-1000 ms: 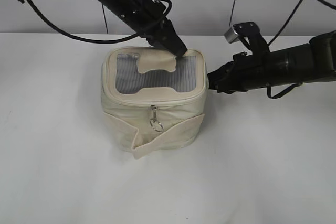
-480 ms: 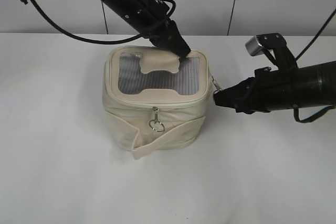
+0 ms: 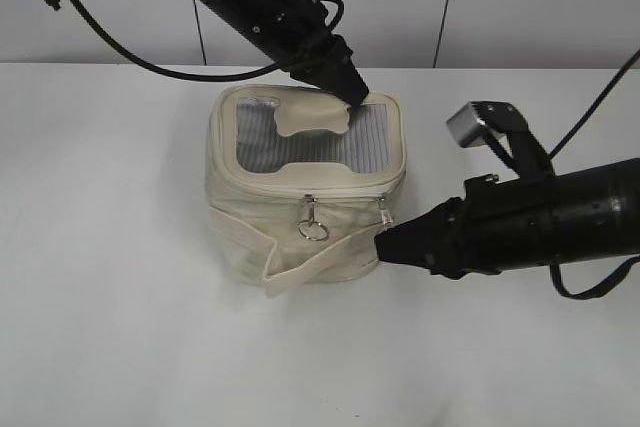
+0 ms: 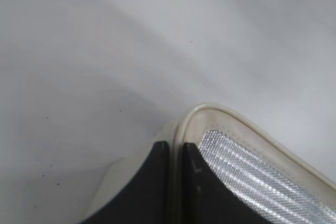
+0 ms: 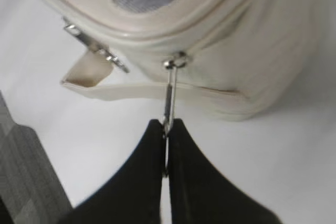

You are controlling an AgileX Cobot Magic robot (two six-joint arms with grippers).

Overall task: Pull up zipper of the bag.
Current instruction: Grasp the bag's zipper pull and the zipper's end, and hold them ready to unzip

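While the exterior view is looking down at a slant, the bag (image 3: 305, 187) is sitting mid-table on the white table (image 3: 120, 327), a boxy cream fabric shape with rounded corners and a grey mesh top (image 3: 300, 142). Its zipper (image 3: 345, 201) is running round the lid edge, with two silver sliders showing on the near side. My left gripper (image 3: 350, 92) is pinching the far rim, to the right of the cream patch (image 3: 312, 115), and my right gripper (image 3: 385, 244) is reaching in at the near right corner.

From my left wrist, my black fingers (image 4: 152, 182) are lying almost together, a thin strip of cream fabric between them, beside the shiny mesh.

From my right wrist, my fingers (image 5: 144, 177) are pinching the ring pull (image 5: 169, 103) of one slider, closed narrow on it, while the second slider (image 5: 97, 50) is hanging to the left above the loose strap (image 5: 131, 92).
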